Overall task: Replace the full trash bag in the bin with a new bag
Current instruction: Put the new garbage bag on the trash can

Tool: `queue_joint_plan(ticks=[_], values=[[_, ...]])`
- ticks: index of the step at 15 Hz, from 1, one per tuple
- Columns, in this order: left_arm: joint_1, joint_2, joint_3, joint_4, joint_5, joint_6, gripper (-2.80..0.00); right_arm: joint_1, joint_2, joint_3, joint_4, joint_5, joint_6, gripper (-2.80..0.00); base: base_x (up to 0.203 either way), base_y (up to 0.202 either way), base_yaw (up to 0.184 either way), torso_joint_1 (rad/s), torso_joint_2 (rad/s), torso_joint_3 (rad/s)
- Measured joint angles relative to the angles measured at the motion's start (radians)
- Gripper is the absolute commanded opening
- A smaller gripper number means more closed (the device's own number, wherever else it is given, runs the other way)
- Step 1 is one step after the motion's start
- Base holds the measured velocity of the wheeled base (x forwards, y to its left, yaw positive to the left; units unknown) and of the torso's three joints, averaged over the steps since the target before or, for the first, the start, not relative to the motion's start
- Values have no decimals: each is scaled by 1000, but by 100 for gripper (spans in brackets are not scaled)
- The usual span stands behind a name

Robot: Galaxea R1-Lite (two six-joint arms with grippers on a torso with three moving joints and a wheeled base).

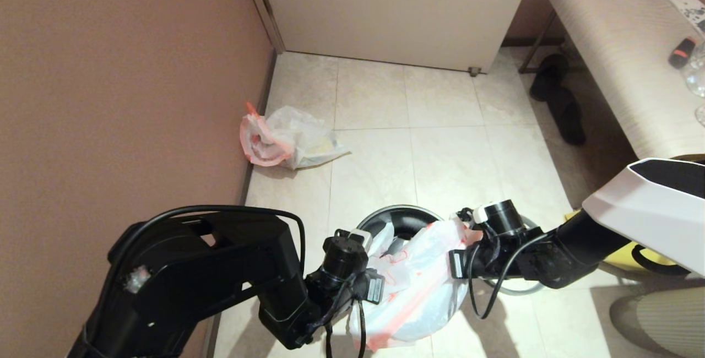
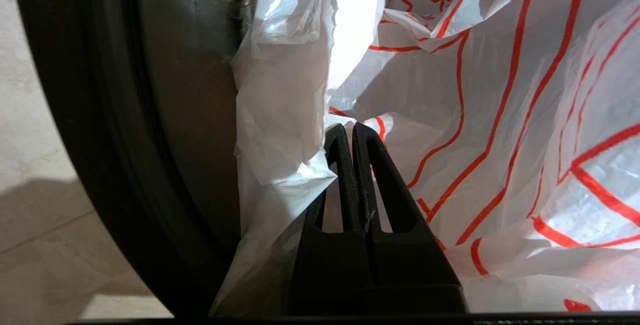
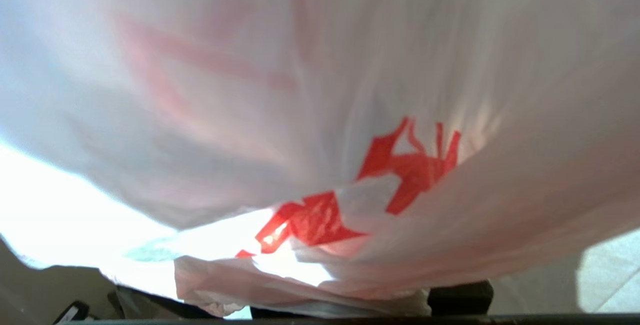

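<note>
Both arms are fitting the new bag (image 1: 418,275) over the bin (image 1: 399,216); the left gripper (image 2: 352,137) pinches its film, the right gripper's (image 1: 460,264) grip I cannot tell; next, spread the mouth over the rim

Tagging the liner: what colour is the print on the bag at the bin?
Red line print on translucent white new bag, clearest in the left wrist view.

bench (image 1: 617,60) right | black slippers (image 1: 559,102) beneath it (on tiled floor (image 1: 440,143)) | white door (image 1: 396,11) ahead
</note>
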Motion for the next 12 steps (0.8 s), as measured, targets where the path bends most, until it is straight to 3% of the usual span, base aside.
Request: queue_joint_plan(ticks=[3, 6, 12], values=[[-16, -11, -4, 10, 2, 0, -280, 1, -26, 36, -1, 59, -36, -280, 0, 0, 0, 0, 0, 0], [-77, -52, 7, 19, 7, 0, -280, 18, -39, 62, -6, 93, -96, -280, 0, 0, 0, 0, 0, 0], [-95, -61, 1, 32, 12, 1, -280, 21, -57, 79, -3, 93, -99, -280, 0, 0, 0, 0, 0, 0]])
